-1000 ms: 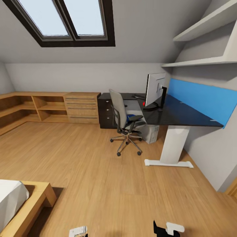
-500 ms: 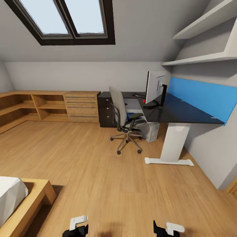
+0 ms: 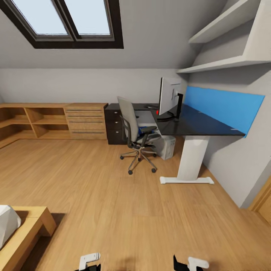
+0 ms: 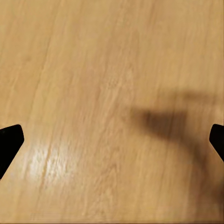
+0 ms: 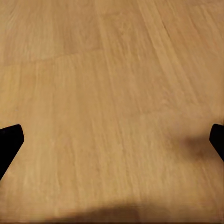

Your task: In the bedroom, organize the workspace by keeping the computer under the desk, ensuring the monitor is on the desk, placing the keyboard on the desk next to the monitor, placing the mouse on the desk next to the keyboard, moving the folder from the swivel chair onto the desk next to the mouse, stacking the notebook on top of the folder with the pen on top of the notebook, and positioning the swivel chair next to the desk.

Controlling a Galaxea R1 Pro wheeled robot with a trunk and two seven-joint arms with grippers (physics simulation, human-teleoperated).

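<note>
Facing swivel chair (image 3: 137, 131), well beyond fingers (image 4: 8, 142)

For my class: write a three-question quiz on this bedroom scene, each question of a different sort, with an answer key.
1. True or false: the monitor stands on the desk.
2. Multiple choice: the swivel chair is (A) lying on its side, (B) upright by the desk, (C) on the bed.
3. Fill in: in both wrist views the grippers hang open over the wooden ____.

Key: 1 true; 2 B; 3 floor.
</note>
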